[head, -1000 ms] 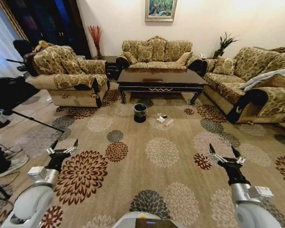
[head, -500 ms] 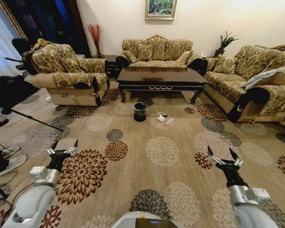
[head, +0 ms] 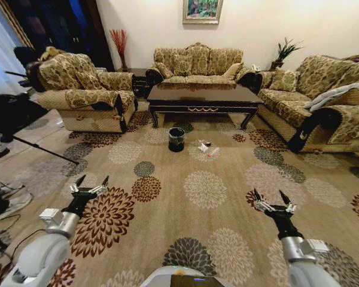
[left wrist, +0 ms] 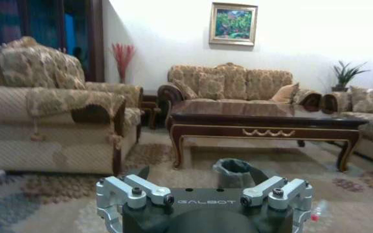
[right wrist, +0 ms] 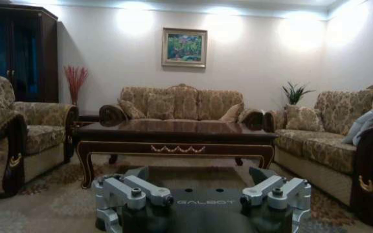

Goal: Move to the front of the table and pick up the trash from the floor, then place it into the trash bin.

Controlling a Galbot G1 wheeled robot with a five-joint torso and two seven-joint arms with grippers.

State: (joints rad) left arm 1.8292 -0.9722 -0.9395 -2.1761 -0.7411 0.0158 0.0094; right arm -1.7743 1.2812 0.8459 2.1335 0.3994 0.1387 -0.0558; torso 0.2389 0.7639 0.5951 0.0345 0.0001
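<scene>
Patterned carpet, both pincers held well above it — fingers spread apart, nothing held.
Left pincer (head: 89, 185) and right pincer (head: 273, 201) hang well short of the desk (head: 201, 97). The trash bin (head: 176, 139), lined with a clear bag, stands on the floor before the desk; its contents cannot be told. The trash (head: 206, 149) lies on the carpet just beside the bin.

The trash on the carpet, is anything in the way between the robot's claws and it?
Nothing visible blocks it. Bare flowered carpet lies between the open left claw, the open right claw and the trash. The trash bin stands just beside the trash, in front of the table, with nothing between them.
</scene>
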